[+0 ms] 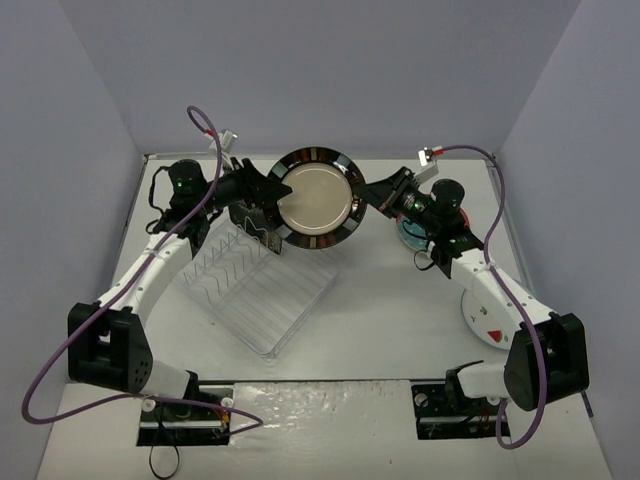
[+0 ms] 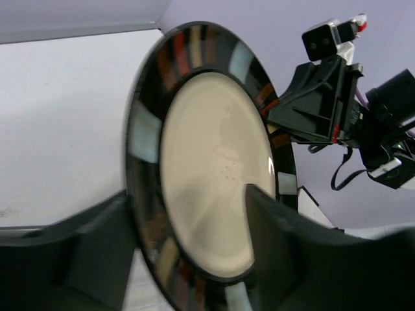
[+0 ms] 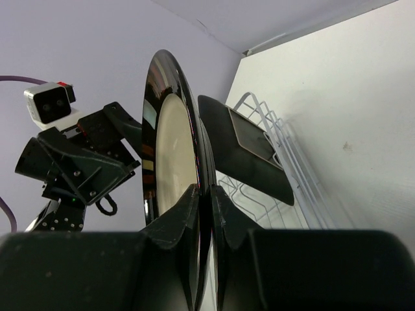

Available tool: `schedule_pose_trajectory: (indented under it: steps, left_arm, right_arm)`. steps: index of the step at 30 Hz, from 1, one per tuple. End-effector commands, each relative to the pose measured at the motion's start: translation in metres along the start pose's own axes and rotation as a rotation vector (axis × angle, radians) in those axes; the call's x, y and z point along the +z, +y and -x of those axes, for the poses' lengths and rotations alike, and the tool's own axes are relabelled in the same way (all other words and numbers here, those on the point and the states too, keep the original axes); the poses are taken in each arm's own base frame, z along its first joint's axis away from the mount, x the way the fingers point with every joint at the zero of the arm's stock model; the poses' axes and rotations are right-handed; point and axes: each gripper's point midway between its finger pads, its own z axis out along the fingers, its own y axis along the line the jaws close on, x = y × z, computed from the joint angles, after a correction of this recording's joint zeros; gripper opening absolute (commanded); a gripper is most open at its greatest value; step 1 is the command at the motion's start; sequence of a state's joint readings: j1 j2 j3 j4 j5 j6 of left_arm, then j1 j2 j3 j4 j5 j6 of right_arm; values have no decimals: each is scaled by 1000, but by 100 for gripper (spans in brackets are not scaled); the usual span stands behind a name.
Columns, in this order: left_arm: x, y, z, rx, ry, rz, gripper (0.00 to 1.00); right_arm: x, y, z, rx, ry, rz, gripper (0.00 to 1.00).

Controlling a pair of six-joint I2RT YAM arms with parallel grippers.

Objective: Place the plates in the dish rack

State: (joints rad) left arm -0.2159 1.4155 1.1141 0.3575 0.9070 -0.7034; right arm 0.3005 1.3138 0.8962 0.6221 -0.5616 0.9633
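Suspending the round beige plate (image 1: 318, 200) on edge in the air above the far end of the dish rack (image 1: 272, 312), presenting its face to the top camera. Pinching its right-hand rim with the right gripper (image 1: 368, 197): in the right wrist view, pressing both fingers (image 3: 180, 219) against opposite faces of the striped edge, evidently bearing the weight. Straddling the opposite rim with the left gripper (image 1: 268, 192), laying one finger (image 2: 280, 249) across the beige face and tucking the other behind the plate. Not yet pressing, merely bracketing, so leaving that grip still unclosed.

Probably passing the plate from one arm to the other, or steadying it from two sides, and keeping it on edge in readiness for lowering between tines.

Standing the square black plate (image 1: 256, 226) on edge at the far end of the rack, leaning on the wires, just below and beside the beige one. Hence calling for a neighbouring slot and for care against knocking one plate on the other.

Leaving the red-and-teal floral plate (image 1: 411, 238) flat on the table (image 1: 380, 300) beneath the right wrist, largely hidden. Leaving the white plate with red triangles (image 1: 487, 322) flat beside the right forearm. Keeping both well apart from the rack, awaiting loading.

Judging the task at roughly one plate of four racked, with the second in hand.
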Motion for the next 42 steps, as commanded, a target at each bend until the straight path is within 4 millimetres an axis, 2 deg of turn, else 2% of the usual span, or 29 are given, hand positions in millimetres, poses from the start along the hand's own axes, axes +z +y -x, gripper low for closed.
schedule_pose_trajectory:
  steps: [1,3,5,6,8,11,14,16,23,24,25,27,28,29,33,34,36,37,39,42]
  left_arm:
    - [-5,-58,21,137,-33,-199,43]
    - [-5,-61,22,143,-31,-218,27]
    - [-5,-63,22,147,-32,-227,6]
    - [-5,-63,24,149,-35,-229,0]
    - [-5,-64,27,152,-44,-231,0]
    - [-6,-69,34,152,-58,-244,0]
    - [-5,-71,37,138,-56,-248,0]
    - [-4,-72,36,135,-50,-257,0]
    - [-7,-84,38,129,-52,-327,0]
    - [-8,-85,38,128,-51,-330,0]
    - [-8,-85,37,127,-49,-332,0]
    - [-9,-86,38,125,-52,-327,0]
    - [-9,-86,38,127,-52,-328,0]
    - [-10,-87,38,129,-52,-328,0]
    - [-9,-83,43,136,-53,-290,1]
    - [-9,-79,44,139,-47,-266,10]
    - [-9,-66,49,149,-53,-180,60]
    - [-11,-62,51,158,-47,-150,66]
    - [-20,-45,68,222,-86,-5,97]
    - [-45,-22,85,227,-118,215,97]
  right_arm:
    - [-7,101,46,-128,-139,318,0]
    - [-3,100,44,-130,-125,328,0]
    - [-1,103,39,-144,-99,363,0]
    - [-1,105,35,-161,-78,389,0]
    - [-1,110,25,-207,-27,445,0]
    - [2,106,9,-264,47,476,0]
    - [5,100,2,-306,81,485,0]
    - [5,97,-11,-344,150,520,4]
    - [14,99,-29,-392,236,571,26]
    - [14,101,-31,-394,239,576,26]
    - [15,101,-30,-399,235,576,26]
    - [17,102,-31,-405,235,566,8]
    - [18,101,-30,-413,231,557,3]
    - [19,100,-29,-420,225,546,0]
    - [20,100,-21,-452,177,504,0]
    - [21,101,-18,-468,161,487,0]
    - [23,102,-11,-503,128,447,0]
    - [25,101,-8,-514,111,420,0]
    - [29,102,-1,-551,86,345,0]
    - [32,114,3,-640,38,298,0]
